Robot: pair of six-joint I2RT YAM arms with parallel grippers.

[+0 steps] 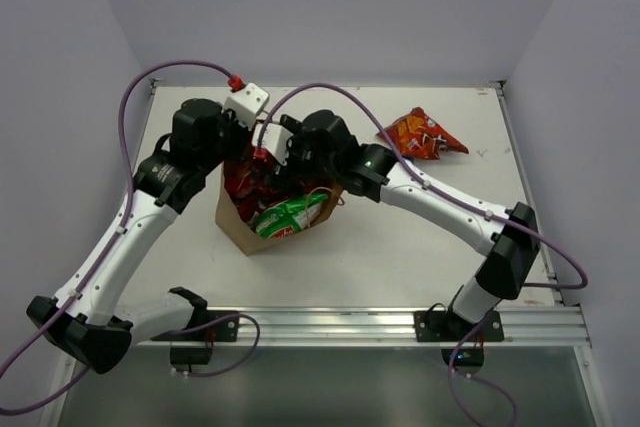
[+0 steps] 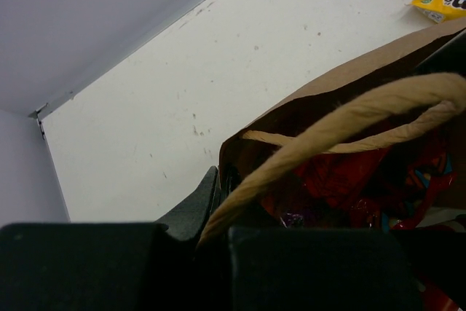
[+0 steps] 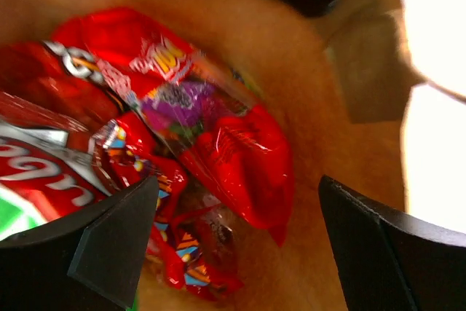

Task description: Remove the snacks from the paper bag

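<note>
The left tool (image 2: 212, 237) grips the handle (image 2: 349, 111) of the bag (image 1: 236, 223). The right tool (image 3: 237, 193), spread wide, hangs inside the bag above red snacks (image 3: 226, 151).

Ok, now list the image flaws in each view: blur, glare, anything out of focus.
Top external: sharp and evenly lit. Left wrist: the handle near the lens is soft, the foreground very dark. Right wrist: the snacks are blurred, the upper right corner blown out white.

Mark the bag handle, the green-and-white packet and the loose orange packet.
bag handle (image 2: 349, 114), left wrist view, mid-loop
green-and-white packet (image 1: 287, 215), top external view, centre
orange packet (image 1: 424, 134), top external view, centre
</note>
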